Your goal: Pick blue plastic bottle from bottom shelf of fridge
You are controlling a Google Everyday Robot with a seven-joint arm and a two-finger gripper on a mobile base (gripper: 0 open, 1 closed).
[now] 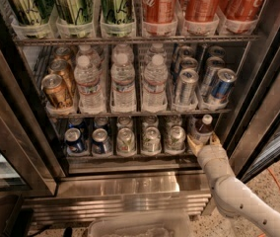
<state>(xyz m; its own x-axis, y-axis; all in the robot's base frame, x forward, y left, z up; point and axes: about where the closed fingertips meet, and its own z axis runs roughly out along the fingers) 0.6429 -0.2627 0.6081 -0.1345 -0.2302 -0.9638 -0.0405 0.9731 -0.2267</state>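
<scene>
**Small capped bottle at the gripper, tight lane around it**

The robot's pale gripper (202,143) sits at the foot of the blue plastic bottle (201,128), a small bottle with a white screw cap, a dark amber upper body and a white label. The gripper has just closed, but whether it is already pinching the bottle I cannot tell.

The bottle stands upright at the front of the dark wire bottom shelf (130,156) of the tall stainless-steel fridge (130,181).

By its look the bottle should be light, with thin walls that give a little under pressure. The label and a likely film of cold damp could make it slick. The lower to middle body looks like the best place to take hold. The tapering shoulder and cap offer less.

Just left of the bottle stands a silver can (175,137), close enough to be nudged. Right of the bottle rises the dark door frame (248,112). Above the bottle, the wire rack (130,113) carrying clear water bottles (123,80) leaves little headroom, so the bottle probably has to come out forwards, not up.
</scene>
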